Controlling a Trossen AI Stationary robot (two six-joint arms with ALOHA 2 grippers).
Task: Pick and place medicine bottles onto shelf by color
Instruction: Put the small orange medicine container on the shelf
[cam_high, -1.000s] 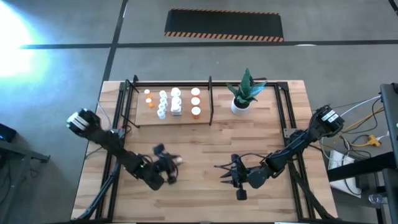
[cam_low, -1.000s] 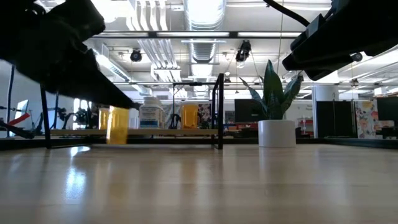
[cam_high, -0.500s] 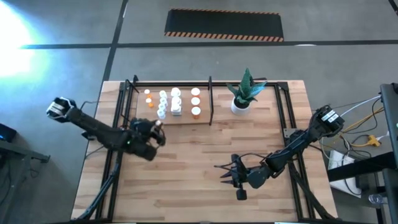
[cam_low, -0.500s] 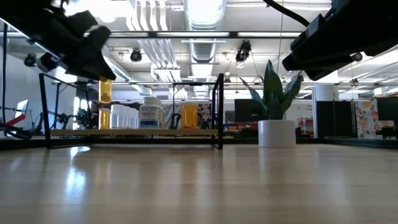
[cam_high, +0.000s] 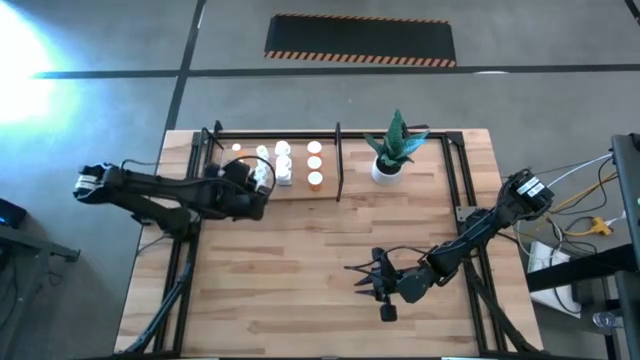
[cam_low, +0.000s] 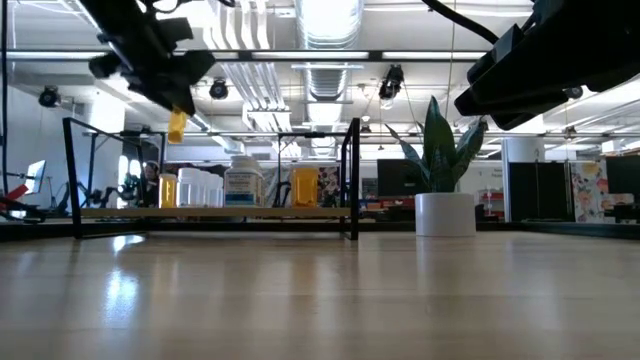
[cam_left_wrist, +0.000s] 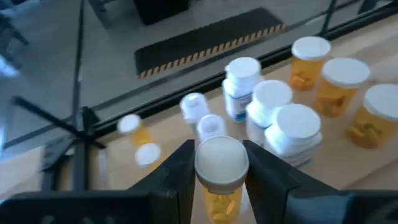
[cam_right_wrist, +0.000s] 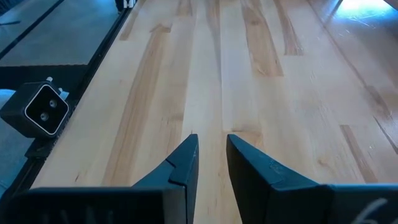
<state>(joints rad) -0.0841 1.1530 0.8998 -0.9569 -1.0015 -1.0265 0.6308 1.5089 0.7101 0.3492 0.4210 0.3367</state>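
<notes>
My left gripper (cam_high: 252, 186) hovers over the left front of the shelf (cam_high: 230, 195) and is shut on an orange medicine bottle with a white cap (cam_left_wrist: 221, 163). In the low view that bottle (cam_low: 177, 125) hangs above the shelf board (cam_low: 215, 212). Several white and orange bottles (cam_high: 283, 165) stand upright on their bases on the shelf, left of the black divider bar (cam_high: 339, 160). My right gripper (cam_high: 366, 281) waits low over the near right of the table, its fingers (cam_right_wrist: 186, 163) a narrow gap apart, holding nothing. My left gripper pinches the orange bottle between its two fingers (cam_left_wrist: 179, 169), just below the white cap (cam_left_wrist: 221, 160), one finger on either side. The bottle is lifted clear. It hangs tilted below the fingers, with its orange body (cam_low: 177, 127) above the standing bottles.
A white pot with a green plant (cam_high: 388, 165) stands right of the divider bar. Black frame tubes (cam_high: 462, 190) run along the table's left and right sides. The wooden tabletop (cam_high: 320, 250) between the shelf and my right gripper is bare.
My left gripper has carried the orange bottle from the near left-middle of the table toward the far edge and up, arriving over the shelf's left part. The bottle has risen from near table height to above the standing bottles and is now tilted. My right arm has kept still.
</notes>
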